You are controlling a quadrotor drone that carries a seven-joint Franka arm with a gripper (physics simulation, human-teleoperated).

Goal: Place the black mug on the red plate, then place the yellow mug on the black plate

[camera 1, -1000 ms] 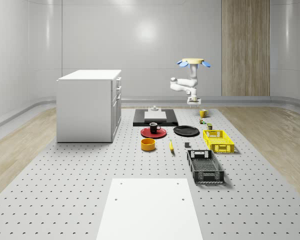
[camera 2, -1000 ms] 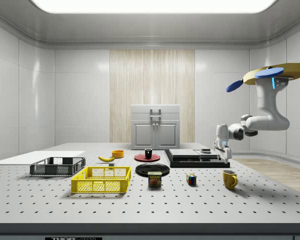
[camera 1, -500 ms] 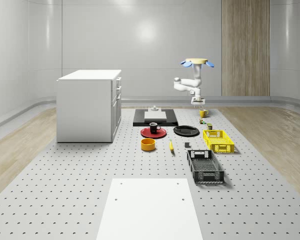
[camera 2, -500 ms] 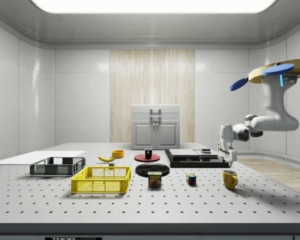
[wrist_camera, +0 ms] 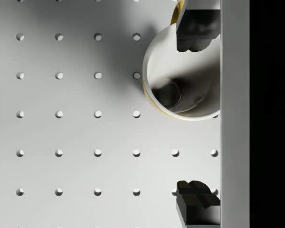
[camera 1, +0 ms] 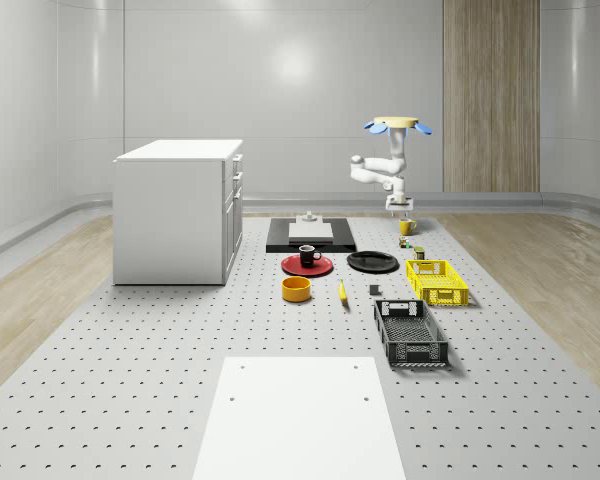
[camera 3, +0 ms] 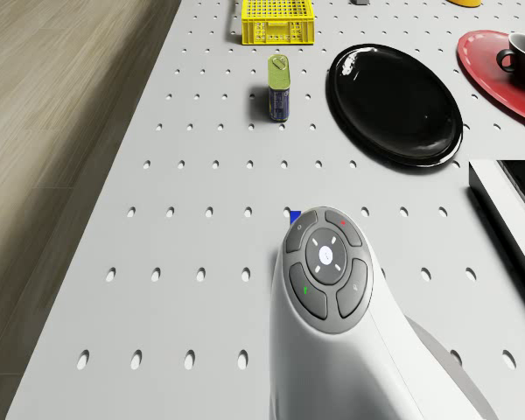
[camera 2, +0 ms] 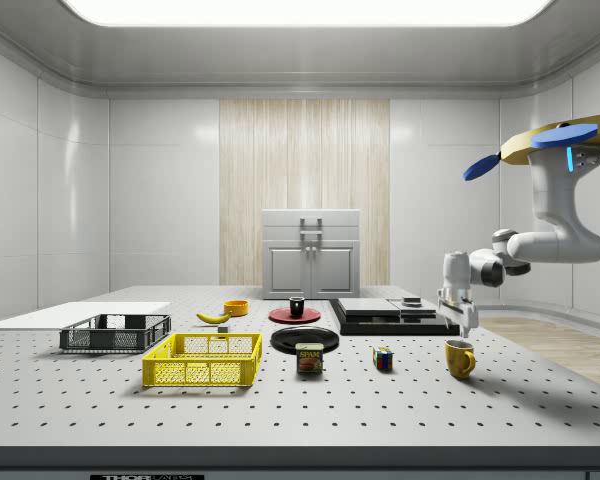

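Drone (camera 2: pixel 565 140) hovers beyond table's far right; gripper (camera 2: pixel 463 325) just above yellow mug (camera 2: pixel 460 358), fingers (wrist_camera: pixel 197 23) spread wide, empty.

Black mug (camera 1: pixel 308 255) sits on red plate (camera 1: pixel 295 267); black plate (camera 1: pixel 372 262) just beside it, toward whole-scene view's right. Yellow mug (camera 2: pixel 460 358) stands apart on table (camera 1: pixel 130 380), gripper (camera 2: pixel 464 328) directly above.

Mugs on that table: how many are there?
2. The black mug stands on the red plate. The yellow mug stands on the table near the side view's right, just under the gripper.
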